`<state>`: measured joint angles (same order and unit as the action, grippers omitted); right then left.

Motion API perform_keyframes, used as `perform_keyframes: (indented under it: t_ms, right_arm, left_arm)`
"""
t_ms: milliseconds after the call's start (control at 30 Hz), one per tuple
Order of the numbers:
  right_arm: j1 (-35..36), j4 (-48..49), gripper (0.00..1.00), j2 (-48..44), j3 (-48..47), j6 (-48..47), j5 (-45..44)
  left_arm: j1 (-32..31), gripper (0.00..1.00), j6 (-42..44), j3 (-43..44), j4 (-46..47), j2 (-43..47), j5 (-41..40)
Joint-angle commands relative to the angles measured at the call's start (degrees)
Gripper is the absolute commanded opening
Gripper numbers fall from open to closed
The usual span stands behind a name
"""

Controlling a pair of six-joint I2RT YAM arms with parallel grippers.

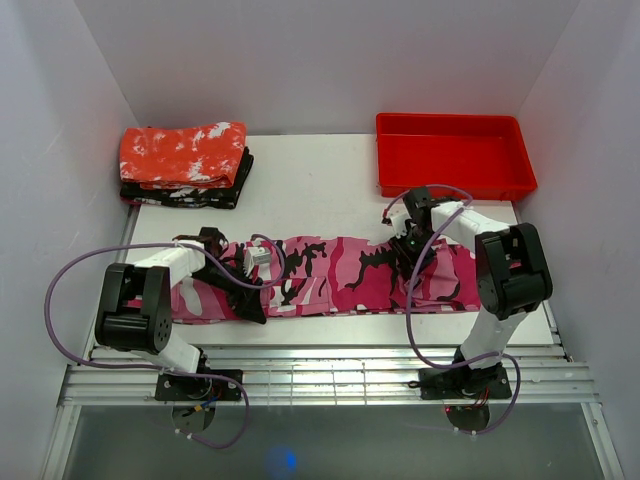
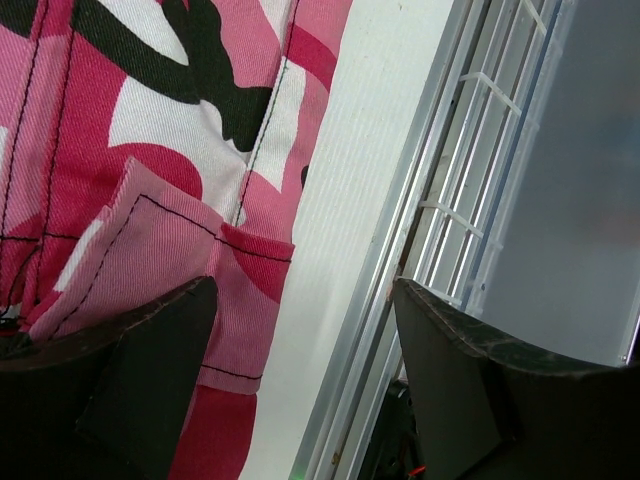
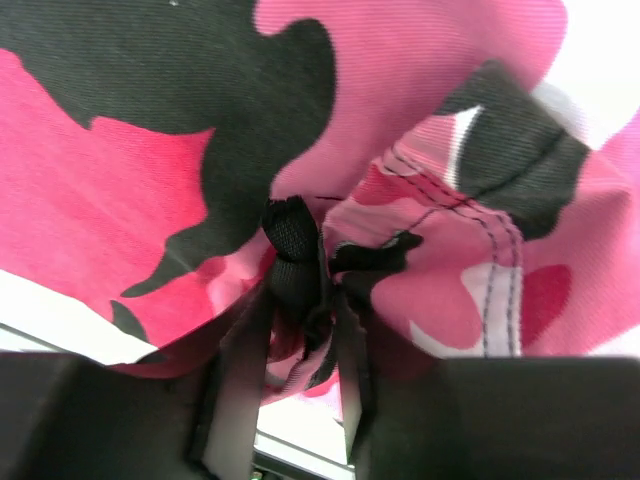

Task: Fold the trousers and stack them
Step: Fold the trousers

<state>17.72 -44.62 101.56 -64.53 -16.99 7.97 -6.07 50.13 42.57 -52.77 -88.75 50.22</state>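
Note:
The pink camouflage trousers [image 1: 330, 272] lie stretched left to right across the white table. My right gripper [image 1: 408, 255] is closing on a bunch of the trousers' cloth near their right end; in the right wrist view the cloth [image 3: 300, 270] is between the two fingers. My left gripper [image 1: 248, 290] is open at the trousers' near edge, left of the middle. In the left wrist view the trousers [image 2: 180, 180] lie under the left finger [image 2: 150, 380], and the right finger [image 2: 470, 390] hangs over the table's slatted near edge.
A folded red cloth with white speckles [image 1: 185, 155] lies on a dark folded cloth at the back left. A red tray [image 1: 455, 155] stands at the back right. The metal slats [image 1: 330, 370] run along the table's near edge.

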Motion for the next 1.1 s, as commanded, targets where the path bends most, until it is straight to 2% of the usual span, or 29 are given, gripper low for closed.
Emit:
perform_keyframes:
  t_ms: [0,167,267,367,500,567,667,767,900,1067]
  right_arm:
    - [0.13,1.21,0.32,-2.15,0.55,-0.14,-2.69]
    - [-1.80,-5.29,0.23,-6.89,-5.07,-3.65,-2.52]
    - [-6.45,-8.63,0.18,-9.44,-6.39,-7.59,-3.13]
    - [-14.09,-11.18,0.08,-11.20,-6.74,-11.64,-3.57]
    - [-26.64,-11.54,0.08,-12.44,-5.96,-20.34,-5.33]
    - [-30.00,-11.80,0.08,-12.09,-5.61,-24.30,-5.85]
    - [-36.59,-9.36,0.08,-11.04,-3.85,-29.92,-7.69]
    - [-44.67,-2.33,0.08,-8.67,-1.04,-34.31,-10.69]
    - [-48.03,-0.21,0.08,-3.83,-0.86,-35.13,-9.38]
    - [-48.30,5.23,0.08,-1.63,-0.33,-34.51,-10.07]
  left_arm:
    - [0.88,0.88,3.75,-5.21,8.48,-3.71,-26.48]
    - [0.88,0.88,4.19,-6.44,9.00,-3.54,-27.80]
    - [0.88,0.88,3.92,-6.18,8.92,-3.62,-27.72]
    - [0.88,0.88,3.92,-6.09,9.00,-4.41,-27.98]
    - [0.88,0.88,3.57,-5.39,9.00,-5.29,-27.72]
    - [0.88,0.89,3.05,-5.04,8.83,-5.56,-27.45]
    - [0.88,0.89,2.87,-4.77,8.65,-5.82,-27.36]
    - [0.88,0.89,2.87,-4.95,8.65,-5.47,-27.71]
    - [0.97,0.90,2.78,-4.77,8.57,-5.56,-27.63]
    - [0.97,0.90,2.69,-4.25,8.48,-5.73,-27.89]
